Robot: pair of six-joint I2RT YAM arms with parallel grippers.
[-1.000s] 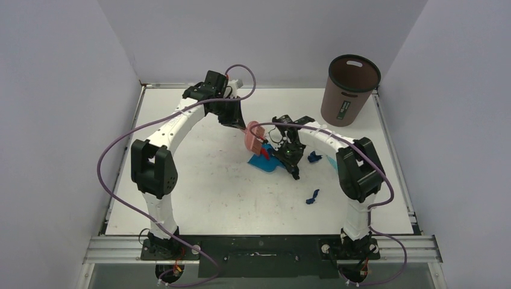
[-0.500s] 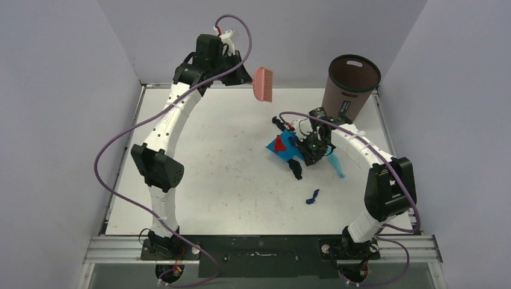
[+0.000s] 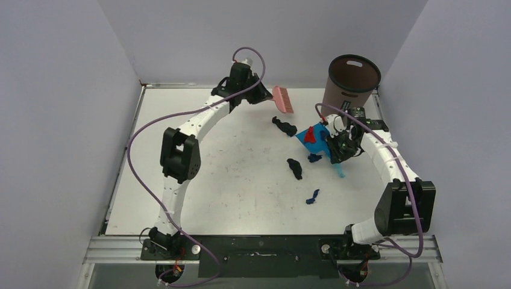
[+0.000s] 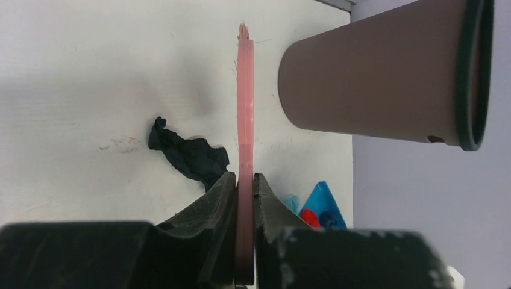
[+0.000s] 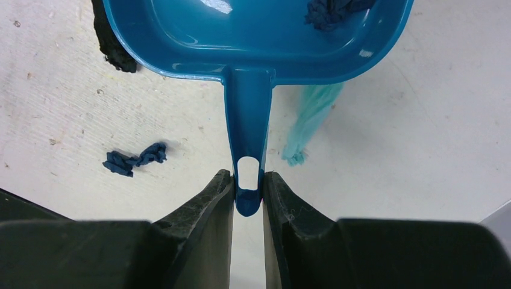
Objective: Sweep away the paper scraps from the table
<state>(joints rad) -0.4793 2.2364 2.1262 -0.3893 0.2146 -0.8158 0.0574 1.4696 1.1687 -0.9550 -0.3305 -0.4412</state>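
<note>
The left tool (image 3: 264,96) is clamped tight on the handle of a pink brush (image 3: 282,99). It holds the brush over the table (image 3: 199,180) near the far edge, with the brush head pointing toward the brown bin (image 3: 351,89) in the far right corner. The right tool (image 3: 338,147) is closed on the end of the handle of a blue dustpan (image 3: 313,141), just in front of the bin.

A red scrap (image 3: 310,135) and a dark blue scrap (image 5: 331,11) lie in the pan. The other paper scraps are on the table. A black scrap (image 3: 284,126) lies between the brush and the pan, just left of the pan. A second black scrap (image 3: 294,168) lies nearer the middle. A dark blue bit (image 3: 314,158) sits close to the pan's near side. A light-blue strip (image 3: 339,170) lies beside the handle, with one end hidden under the pan. A last dark blue piece (image 3: 311,196) lies well apart, toward the near edge.
</note>
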